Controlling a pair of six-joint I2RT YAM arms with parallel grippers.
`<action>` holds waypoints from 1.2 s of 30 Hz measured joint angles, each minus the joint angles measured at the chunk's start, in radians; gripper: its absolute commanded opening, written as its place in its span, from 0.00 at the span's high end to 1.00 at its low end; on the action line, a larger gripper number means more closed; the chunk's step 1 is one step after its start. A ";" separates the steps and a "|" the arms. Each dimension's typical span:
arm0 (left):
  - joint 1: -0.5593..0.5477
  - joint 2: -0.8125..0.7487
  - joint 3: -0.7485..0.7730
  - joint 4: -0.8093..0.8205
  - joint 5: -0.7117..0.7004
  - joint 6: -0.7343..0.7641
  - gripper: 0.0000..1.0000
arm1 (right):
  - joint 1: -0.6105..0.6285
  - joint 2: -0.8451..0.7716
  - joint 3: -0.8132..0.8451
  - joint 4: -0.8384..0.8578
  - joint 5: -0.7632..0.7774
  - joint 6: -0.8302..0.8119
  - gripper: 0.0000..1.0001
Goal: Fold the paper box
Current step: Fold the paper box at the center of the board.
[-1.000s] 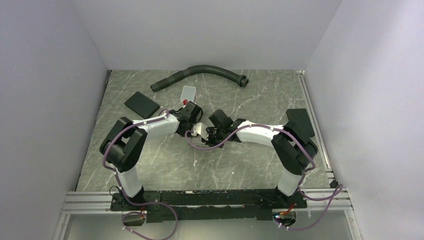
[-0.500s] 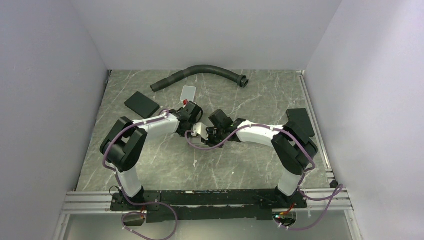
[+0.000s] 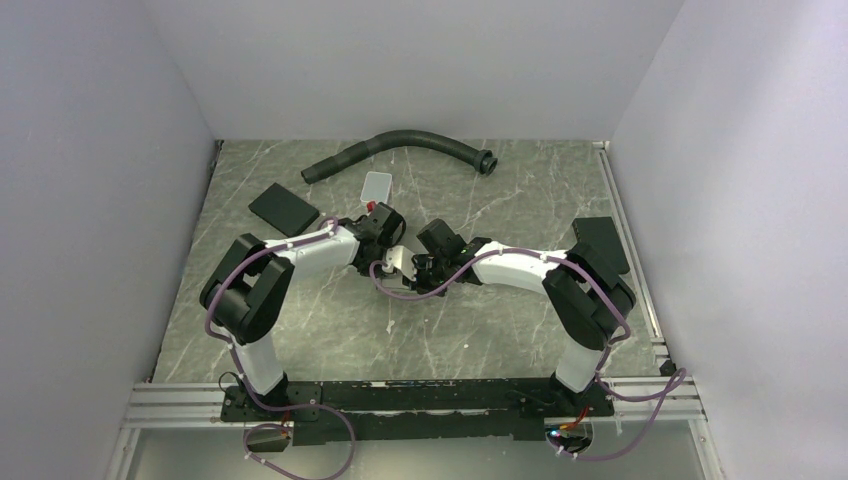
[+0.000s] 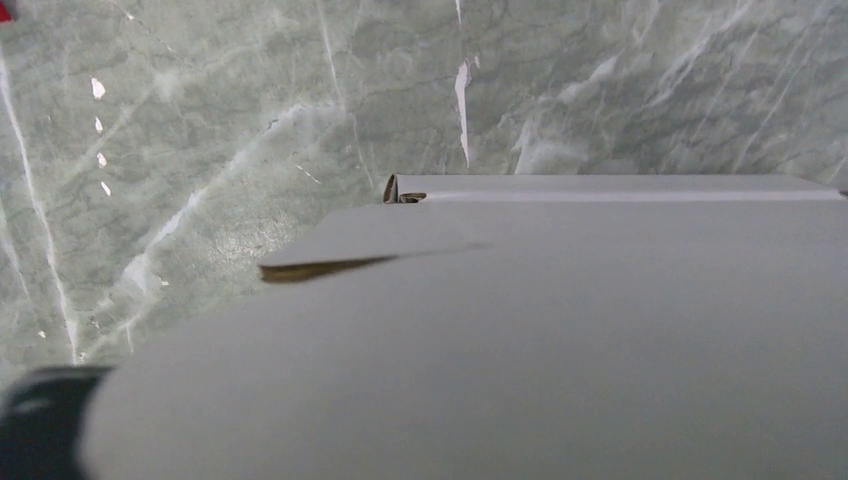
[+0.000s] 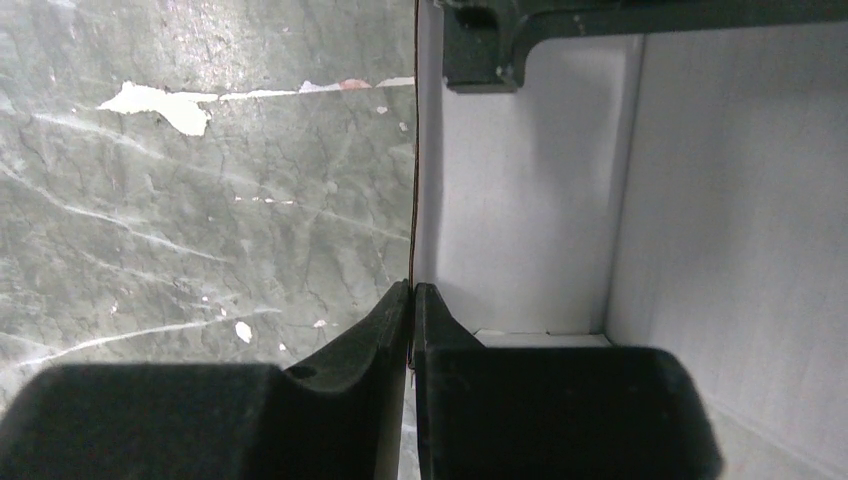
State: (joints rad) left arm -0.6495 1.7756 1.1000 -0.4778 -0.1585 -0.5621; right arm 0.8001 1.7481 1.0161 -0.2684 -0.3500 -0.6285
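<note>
The right jaws are pressed together on one thin upright wall of the white thin-cardboard paper box (image 5: 520, 200). In the right wrist view their black fingers (image 5: 365, 335) meet at lower centre, and the wall's edge runs straight up the frame from between them. The box's open inside lies to the right of that pinch, with bare grey-green marbled desk (image 5: 200, 200) to the left.

At the top of that view a black bracket-like part (image 5: 500, 40) reaches over the far end of the box. I take it for a finger of the left arm, though I can't be sure. The left jaws are nearly together, though the left wrist view is almost filled by a flat white panel of the box and shows no fingertips.

From above, the box is a small white patch at mid-frame, wedged between the two wrists, so both arms are equally close. Its long axis seems to run along the pinched wall, away from the right jaws. Folding that wall in would mean swinging it toward the cavity.

There is open desk below and to the right. A light grey rounded tile (image 3: 376, 186) sits just above the wrists. A black flat pad (image 3: 283, 209) at upper left and a black ribbed hose (image 3: 400, 143) across the top lie well apart.
</note>
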 measured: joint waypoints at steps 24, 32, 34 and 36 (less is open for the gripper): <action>-0.004 -0.036 0.012 -0.038 -0.008 -0.003 0.61 | 0.003 -0.008 0.000 -0.003 -0.008 0.019 0.43; -0.021 -0.160 0.003 -0.018 -0.025 -0.003 0.49 | 0.016 -0.095 0.006 -0.024 -0.020 0.026 0.33; -0.027 -0.185 -0.006 -0.004 -0.029 -0.003 0.44 | 0.018 -0.112 0.012 -0.038 -0.032 0.021 0.33; -0.029 -0.204 -0.021 0.009 -0.033 0.000 0.40 | 0.019 -0.134 0.021 -0.066 -0.056 0.000 0.33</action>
State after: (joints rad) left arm -0.6781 1.5711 1.0794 -0.4686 -0.1917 -0.5625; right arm 0.8188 1.6146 1.0374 -0.3340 -0.4061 -0.6285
